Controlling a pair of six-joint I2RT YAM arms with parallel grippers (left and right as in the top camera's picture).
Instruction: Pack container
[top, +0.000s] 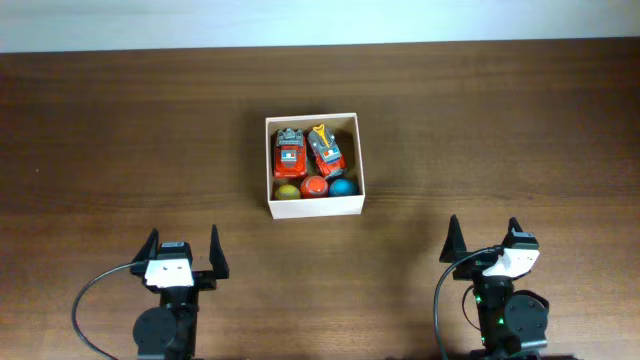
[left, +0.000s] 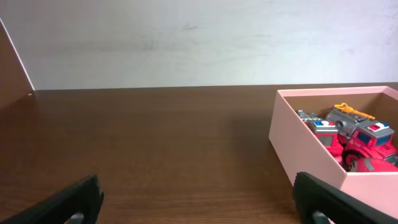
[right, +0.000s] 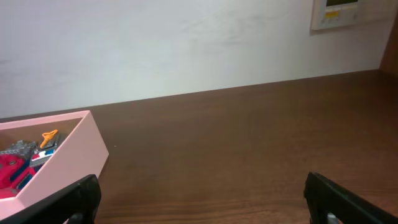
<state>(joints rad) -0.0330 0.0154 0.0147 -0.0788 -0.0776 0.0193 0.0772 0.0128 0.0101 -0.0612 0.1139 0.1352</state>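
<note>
The container, a small square cream-white box, stands at the table's middle. Inside lie two red toy trucks side by side, and in front of them a yellow ball, an orange ball and a blue ball. The box also shows in the left wrist view with the trucks, and in the right wrist view. My left gripper is open and empty, near the front edge, left of the box. My right gripper is open and empty at front right.
The wooden table stretches to a white wall at the back. A wall panel shows high in the right wrist view.
</note>
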